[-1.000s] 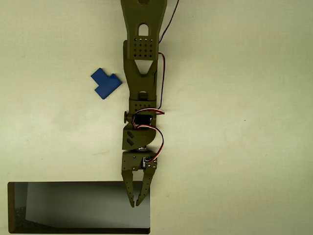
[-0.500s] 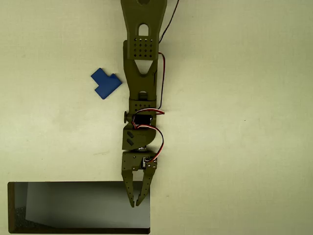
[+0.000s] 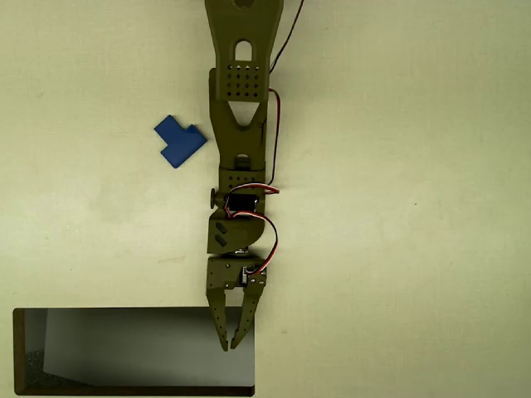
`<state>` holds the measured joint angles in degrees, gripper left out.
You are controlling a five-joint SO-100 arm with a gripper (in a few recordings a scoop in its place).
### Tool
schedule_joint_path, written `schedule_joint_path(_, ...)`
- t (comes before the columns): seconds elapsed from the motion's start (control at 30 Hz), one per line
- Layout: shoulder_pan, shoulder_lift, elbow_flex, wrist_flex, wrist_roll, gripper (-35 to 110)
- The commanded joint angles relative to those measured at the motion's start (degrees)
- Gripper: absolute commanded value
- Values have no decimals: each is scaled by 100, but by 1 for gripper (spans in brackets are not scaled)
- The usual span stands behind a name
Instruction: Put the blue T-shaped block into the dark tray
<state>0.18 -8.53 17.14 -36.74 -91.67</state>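
Note:
The blue T-shaped block (image 3: 179, 141) lies flat on the pale table, upper left of centre, just left of the olive-green arm. The dark tray (image 3: 33, 377) sits at the bottom left, its inside grey with a pale sheen. My gripper (image 3: 230, 345) points down the picture over the tray's right end, far below the block. Its fingertips nearly meet at the tips with a narrow wedge of gap above them, and nothing is between them.
The arm (image 3: 241, 124) runs down the middle of the overhead view from the top edge, with red and black wires along its right side. Bare pale tabletop (image 3: 398, 207) stretches to the right of the arm and around the block.

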Motion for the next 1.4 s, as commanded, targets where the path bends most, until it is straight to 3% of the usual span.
schedule_joint_path(0.0, 35, -44, 0, -114, -79, 0)
schedule_joint_path(0.67, 35, -44, 9, -105, -79, 0)
schedule_joint_path(0.77, -9, 343, 510, -1063, 668, 0)
schedule_joint_path(0.83, -62, 1415, 1450, -1116, 1169, 0)
schedule_joint_path(1.07, 53, 5836, 3823, 2259, 2338, 0)
schedule_joint_path(1.37, 448, 9035, 3691, 9738, 1881, 0)
